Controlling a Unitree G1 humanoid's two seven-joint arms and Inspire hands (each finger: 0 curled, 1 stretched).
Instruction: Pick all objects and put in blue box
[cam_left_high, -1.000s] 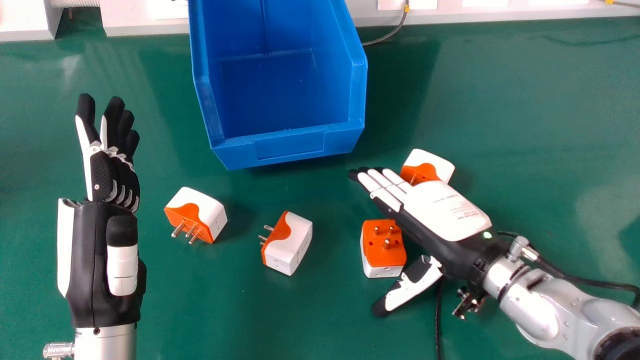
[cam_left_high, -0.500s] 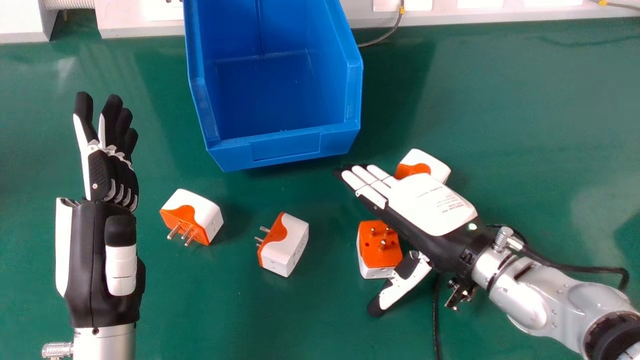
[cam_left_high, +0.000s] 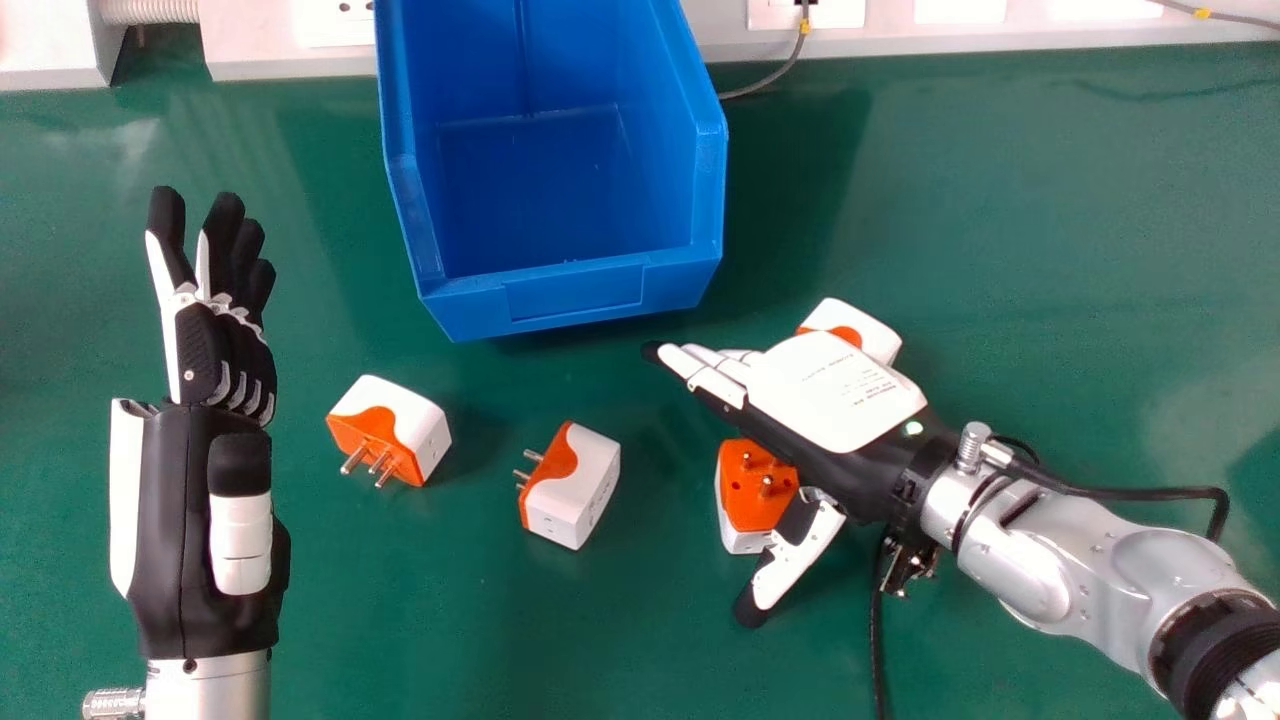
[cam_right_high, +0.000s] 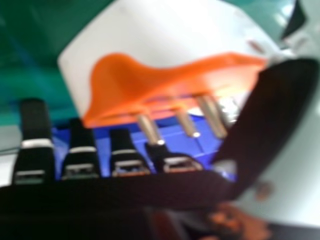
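Observation:
In the head view my right hand (cam_left_high: 835, 390) is open, above and between two orange-and-white plug adapters. It partly covers the far adapter (cam_left_high: 868, 322) and the near one (cam_left_high: 752, 495), whose pins point up. Two more adapters lie to the left, a middle one (cam_left_high: 572, 490) and a left one (cam_left_high: 392, 430). The blue box (cam_left_high: 573, 292) stands behind them, its inside bare. My left hand (cam_left_high: 225, 350) is open at the left, palm side toward the adapters. In the right hand view an adapter (cam_right_high: 165, 37) with metal pins is close to my right hand (cam_right_high: 127, 160).
A white trunking with sockets (cam_left_high: 290, 45) runs along the green table's (cam_left_high: 1050, 250) back edge, with a grey cable (cam_left_high: 775, 78) beside the box. A black cable (cam_left_high: 877, 640) hangs under the right wrist and another loops over the right forearm.
My right hand has moved left and turned slightly, now covering more of the near adapter. The left hand, adapters and box keep their places on the table.

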